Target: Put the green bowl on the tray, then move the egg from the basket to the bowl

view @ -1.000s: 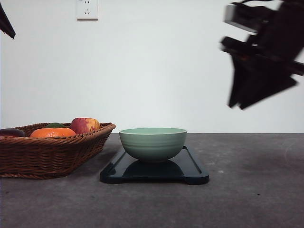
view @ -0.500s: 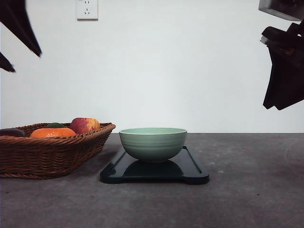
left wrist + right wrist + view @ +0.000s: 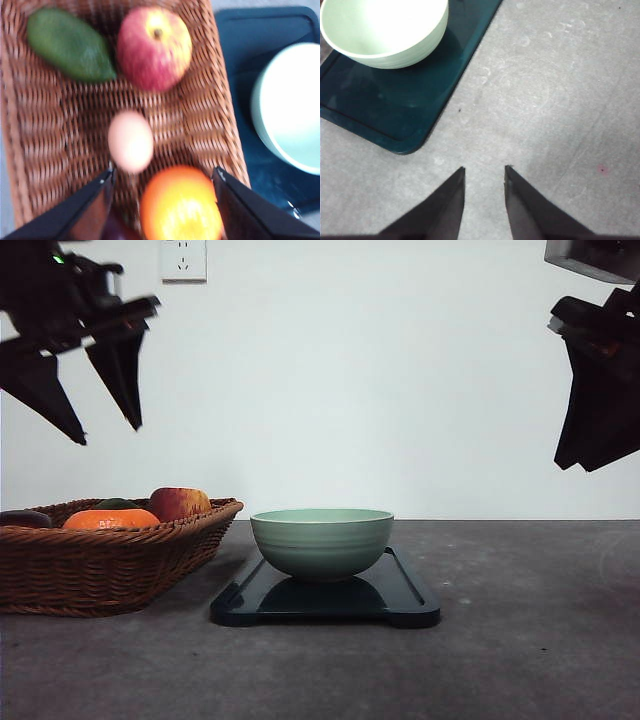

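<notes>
On the table (image 3: 520, 640), going from the biggest thing down, you have the basket (image 3: 100, 570) at the left edge, the tray (image 3: 400, 602) near the middle just beside it, and the green bowl (image 3: 321, 541) standing upright on the tray. By the look of it the first half of your task is done, and the bowl sits close to the basket so the carry across will be short.

Inside the basket, the left wrist view shows an apple (image 3: 154, 48) and a green fruit (image 3: 69, 44) toward one end, an orange fruit (image 3: 181, 205) toward the other, and the egg (image 3: 130, 141) lying on the weave between them, just beside the orange and apart from the apple. The egg is your target; it is untouched.

Your left gripper (image 3: 105, 425) hangs high above the basket, fingers pointing down, wide open and empty. In the wrist view the orange sits between the fingertips (image 3: 95, 195) and the egg is off toward one finger, so I judge you need a small shift to centre on the egg before you descend, or you risk nudging the orange.

Your right gripper (image 3: 484, 172) is raised well clear at the right edge of the table, over bare surface beside the tray. Its fingers stand a narrow gap apart and hold nothing, out of the way of the left arm's work.
</notes>
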Controlling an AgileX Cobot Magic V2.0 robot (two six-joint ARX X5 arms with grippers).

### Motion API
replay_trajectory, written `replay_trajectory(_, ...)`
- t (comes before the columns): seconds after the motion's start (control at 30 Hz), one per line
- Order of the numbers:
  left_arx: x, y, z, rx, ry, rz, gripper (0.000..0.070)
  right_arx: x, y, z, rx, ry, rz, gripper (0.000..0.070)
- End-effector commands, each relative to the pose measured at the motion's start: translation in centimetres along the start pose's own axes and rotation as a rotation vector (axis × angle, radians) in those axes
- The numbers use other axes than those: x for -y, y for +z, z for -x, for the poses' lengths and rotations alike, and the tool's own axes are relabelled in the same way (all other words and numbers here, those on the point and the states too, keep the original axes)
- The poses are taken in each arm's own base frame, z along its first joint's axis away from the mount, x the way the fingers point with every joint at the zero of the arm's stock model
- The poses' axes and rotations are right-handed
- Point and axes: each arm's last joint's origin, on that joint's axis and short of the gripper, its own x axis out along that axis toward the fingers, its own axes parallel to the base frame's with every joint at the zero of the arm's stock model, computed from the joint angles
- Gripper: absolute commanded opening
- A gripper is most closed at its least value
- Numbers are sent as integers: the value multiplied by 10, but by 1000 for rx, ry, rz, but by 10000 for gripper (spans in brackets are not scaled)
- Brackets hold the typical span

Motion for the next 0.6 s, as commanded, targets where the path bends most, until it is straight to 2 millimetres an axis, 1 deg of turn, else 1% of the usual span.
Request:
replay_trajectory(0.0,1,8,-9,-7,6,-20,396,-1,3,0,14,-1,8,152)
replay_trajectory(0.27,-7,9,-51,-92,66,-9,398,-1,4,0,31,1,9,152)
replay_trajectory(0.37,-8,11,-60,-91,66,-9,398,-1,6,0,45,2,10,152)
replay_trajectory(0.57,-11,10,-74,-106,81,-3,403,-1,7,0,60,4,11,152)
